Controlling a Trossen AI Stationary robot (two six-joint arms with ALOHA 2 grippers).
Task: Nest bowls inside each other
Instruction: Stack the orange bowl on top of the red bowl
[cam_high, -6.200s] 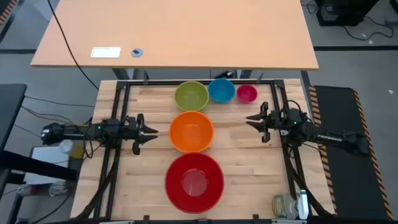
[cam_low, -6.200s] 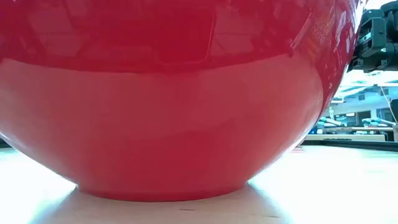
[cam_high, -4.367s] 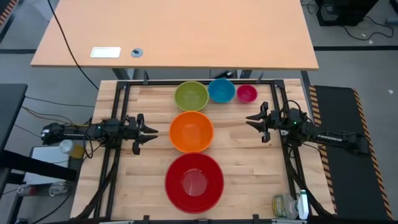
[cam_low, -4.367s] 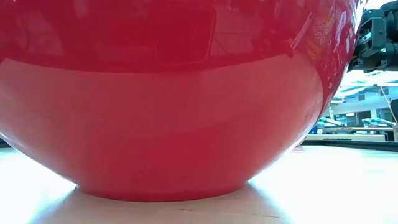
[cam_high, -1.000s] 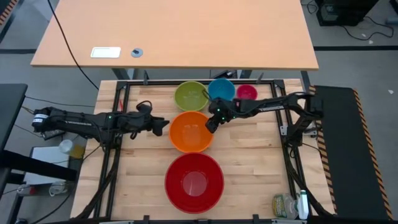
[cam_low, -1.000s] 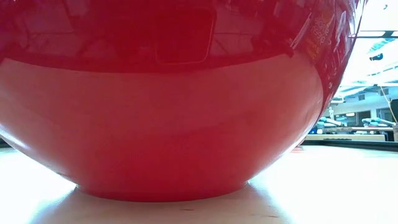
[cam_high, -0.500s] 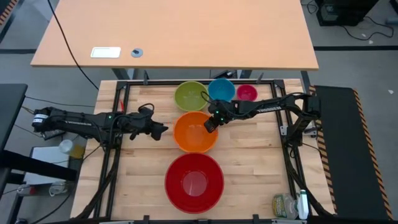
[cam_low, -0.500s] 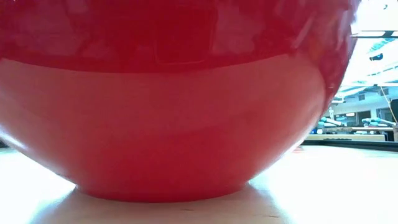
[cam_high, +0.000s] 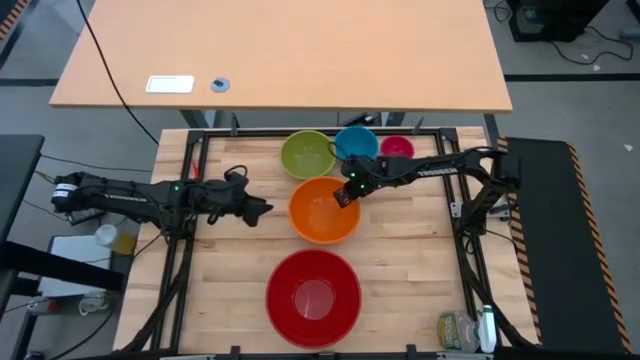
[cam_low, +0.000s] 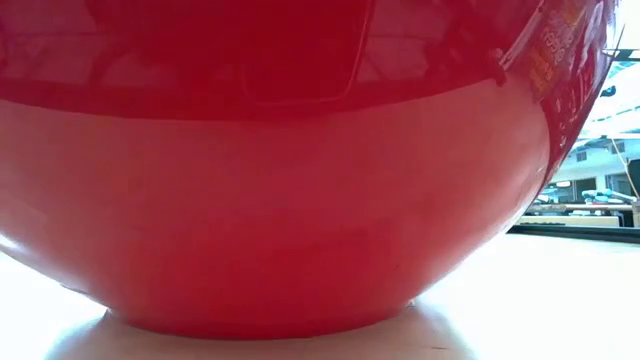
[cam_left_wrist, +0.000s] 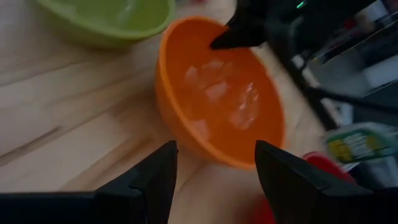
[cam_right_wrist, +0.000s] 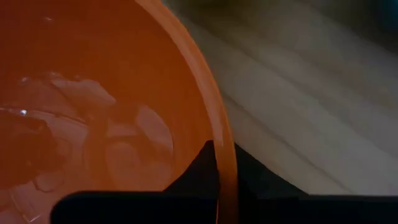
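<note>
The orange bowl (cam_high: 324, 210) sits mid-table, with my right gripper (cam_high: 345, 198) shut on its far-right rim. My left gripper (cam_high: 262, 211) stands open just left of the bowl, and its fingers (cam_left_wrist: 165, 180) hang in the air without touching it. The red bowl (cam_high: 313, 292) rests on its base near the front edge and fills the low view (cam_low: 300, 180). The lime green bowl (cam_high: 307, 154), the blue bowl (cam_high: 355, 145) and the magenta pink bowl (cam_high: 397, 149) stand in a row along the far edge. My right gripper has the orange bowl's rim (cam_right_wrist: 225, 163) at the bowl's far-right side, with one finger inside the bowl and one outside its wall. The fingers slant down from the table's far right. Whether the bowl's base still rests on the wood cannot be told.
Black frame rails (cam_high: 190, 180) run along the table's sides and far edge. Bottles (cam_high: 465, 330) stand at the near right corner. Bare wood lies right of the orange bowl (cam_high: 410, 240). A large desk (cam_high: 280, 50) stands beyond the far edge.
My right gripper has shut on the orange bowl's rim and drawn the bowl a little toward the table's right edge. In the low view the red bowl looms slightly larger than before.
</note>
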